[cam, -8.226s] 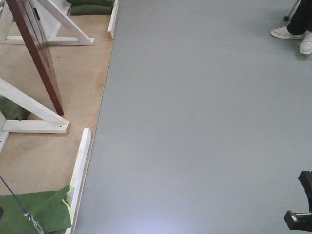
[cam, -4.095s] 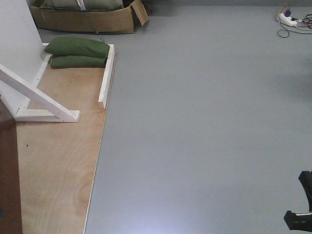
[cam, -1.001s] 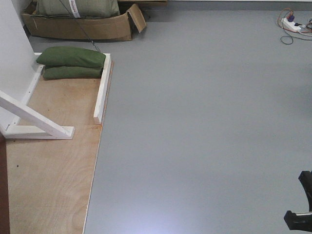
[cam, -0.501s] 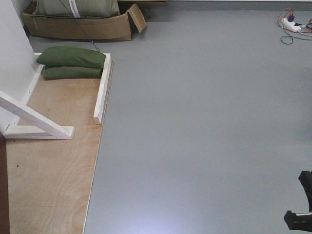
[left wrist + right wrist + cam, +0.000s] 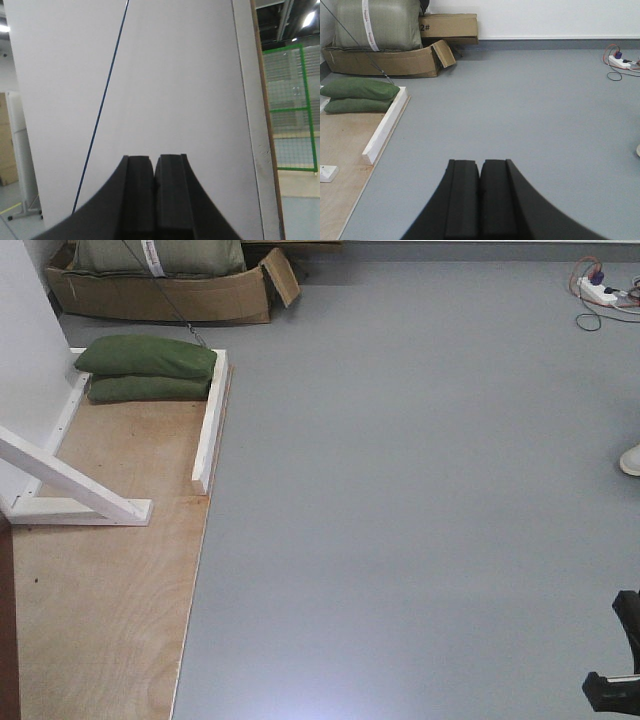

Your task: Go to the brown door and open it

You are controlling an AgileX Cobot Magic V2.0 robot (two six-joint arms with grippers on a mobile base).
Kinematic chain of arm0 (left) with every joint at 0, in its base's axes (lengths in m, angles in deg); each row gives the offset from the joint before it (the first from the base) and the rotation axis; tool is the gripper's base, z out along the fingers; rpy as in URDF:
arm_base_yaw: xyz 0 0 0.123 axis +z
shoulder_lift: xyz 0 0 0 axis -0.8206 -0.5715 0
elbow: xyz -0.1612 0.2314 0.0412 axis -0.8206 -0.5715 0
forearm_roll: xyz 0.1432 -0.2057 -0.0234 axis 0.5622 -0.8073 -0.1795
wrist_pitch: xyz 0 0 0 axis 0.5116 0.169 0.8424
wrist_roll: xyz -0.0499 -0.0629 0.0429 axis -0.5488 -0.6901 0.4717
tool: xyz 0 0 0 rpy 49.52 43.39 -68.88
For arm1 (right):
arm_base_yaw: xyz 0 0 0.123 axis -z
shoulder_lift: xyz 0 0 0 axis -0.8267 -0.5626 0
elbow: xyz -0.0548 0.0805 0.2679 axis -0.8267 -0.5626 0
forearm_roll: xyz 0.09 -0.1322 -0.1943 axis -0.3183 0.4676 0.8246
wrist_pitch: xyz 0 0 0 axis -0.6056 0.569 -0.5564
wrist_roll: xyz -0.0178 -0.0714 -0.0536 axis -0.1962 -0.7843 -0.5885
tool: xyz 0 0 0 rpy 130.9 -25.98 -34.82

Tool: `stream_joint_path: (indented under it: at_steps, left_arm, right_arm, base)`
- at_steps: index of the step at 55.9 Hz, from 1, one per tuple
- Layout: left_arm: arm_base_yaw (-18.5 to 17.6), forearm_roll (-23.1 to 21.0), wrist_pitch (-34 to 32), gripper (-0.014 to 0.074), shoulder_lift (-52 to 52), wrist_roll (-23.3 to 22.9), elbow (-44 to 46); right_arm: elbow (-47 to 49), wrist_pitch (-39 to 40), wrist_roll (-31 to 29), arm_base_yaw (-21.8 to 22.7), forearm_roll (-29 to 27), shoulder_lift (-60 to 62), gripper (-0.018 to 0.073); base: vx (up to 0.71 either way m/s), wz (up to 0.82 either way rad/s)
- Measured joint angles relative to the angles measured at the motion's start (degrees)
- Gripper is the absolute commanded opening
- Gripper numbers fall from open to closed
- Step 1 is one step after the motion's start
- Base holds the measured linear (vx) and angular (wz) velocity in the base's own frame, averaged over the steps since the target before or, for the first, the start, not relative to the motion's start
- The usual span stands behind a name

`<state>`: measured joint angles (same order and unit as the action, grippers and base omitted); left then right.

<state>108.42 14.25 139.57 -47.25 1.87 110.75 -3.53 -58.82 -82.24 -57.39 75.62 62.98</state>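
Both closed, empty, left claw (image 5: 154,167), right claw (image 5: 480,172), brown door (image 5: 5,640) sliver, facing unclear.

Front: high, angled down at floor (image 5: 400,490). Left wrist: close on white panel (image 5: 175,75). Right wrist: low, forward; sandbags (image 5: 145,357) shared with front.
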Motion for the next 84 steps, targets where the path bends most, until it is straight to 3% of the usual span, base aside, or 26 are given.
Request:
stream_joint_path:
  at_steps: [18, 27, 35, 65, 75, 79, 84]
  left_arm:
    - [0.0, 0.4, 11.1, -0.0006, -9.5, -0.2, 6.9]
    - [0.0, 3.9, 13.8, -0.0006, -12.4, -0.2, 7.0]
    - [0.0, 7.2, 14.1, -0.0006, -13.8, -0.2, 7.0]
    - [0.0, 8.0, 13.6, -0.0006, -13.4, -0.2, 7.0]
    - [0.0, 8.0, 5.3, -0.0006, -13.4, -0.2, 7.1]
    - [0.0, 4.3, -0.7, -0.0006, -13.4, -0.2, 7.1]
    - [0.8, -5.1, -6.0, -0.0006, -13.3, -0.2, 7.1]
  right_arm:
    - [0.0, 0.0, 0.0, 0.0, 0.0, 0.0, 0.0000]
    - [0.0, 0.0, 0.0, 0.0, 0.0, 0.0, 0.0000]
    - [0.0, 0.0, 0.0, 0.0, 0.0, 0.0, 0.0000]
    - [0.0, 0.0, 0.0, 0.0, 0.0, 0.0, 0.0000]
    - [0.0, 0.0, 0.0, 0.0, 0.0, 0.0, 0.0000]
    - [0.0, 0.0, 0.0, 0.0, 0.0, 0.0, 0.0000]
    - [0.0, 0.0, 0.0, 0.0, 0.0, 0.0, 0.0000]
  base:
    - [0.00, 0.00]
    - [0.00, 0.00]
    - [0.00, 0.00]
    - [0.00, 0.00]
    - [0.00, 0.00]
    - [0.00, 0.00]
    - [0.00, 0.00]
